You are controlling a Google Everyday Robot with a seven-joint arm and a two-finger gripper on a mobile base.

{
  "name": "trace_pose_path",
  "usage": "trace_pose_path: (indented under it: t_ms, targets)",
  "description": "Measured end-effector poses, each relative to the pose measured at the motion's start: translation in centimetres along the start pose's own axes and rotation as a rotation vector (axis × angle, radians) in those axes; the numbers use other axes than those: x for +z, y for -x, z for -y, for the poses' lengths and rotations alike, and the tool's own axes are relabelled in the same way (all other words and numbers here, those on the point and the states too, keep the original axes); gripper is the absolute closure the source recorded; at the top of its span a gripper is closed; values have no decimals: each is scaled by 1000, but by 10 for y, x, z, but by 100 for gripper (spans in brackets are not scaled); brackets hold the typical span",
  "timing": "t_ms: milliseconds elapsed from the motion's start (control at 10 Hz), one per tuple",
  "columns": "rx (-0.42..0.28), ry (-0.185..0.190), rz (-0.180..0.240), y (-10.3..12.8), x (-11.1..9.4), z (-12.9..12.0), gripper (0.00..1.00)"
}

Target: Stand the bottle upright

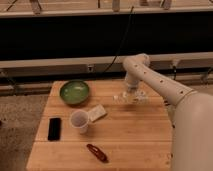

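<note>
Our claw (131,96) hovers right of the green bowl (74,92), beside the bottle (122,98); whether it grips, we cannot tell.

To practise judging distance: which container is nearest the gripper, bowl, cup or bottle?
The small clear bottle, right at the gripper at the back of the table; green bowl and white paper cup sit further left.

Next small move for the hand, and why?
Probably lower the hand slightly onto the small clear plastic bottle: the hand hangs right at it near the far edge of the wooden table, and the bottle seems to lie on its side.
</note>
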Motion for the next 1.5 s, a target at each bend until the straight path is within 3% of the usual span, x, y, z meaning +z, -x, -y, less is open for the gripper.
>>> trace_pose_path:
  t_ms: [300,600,800,900,1200,1500]
  targets:
    - [48,-6,112,2,-12,2,100]
    - [72,-68,198,9,-20,-2,100]
    - [61,-118,246,15,-22,-11,100]
    - [50,-155,289,18,-23,-21,100]
    - [33,-208,400,28,-27,-31,100]
    - [45,-243,481,33,-32,-32,100]
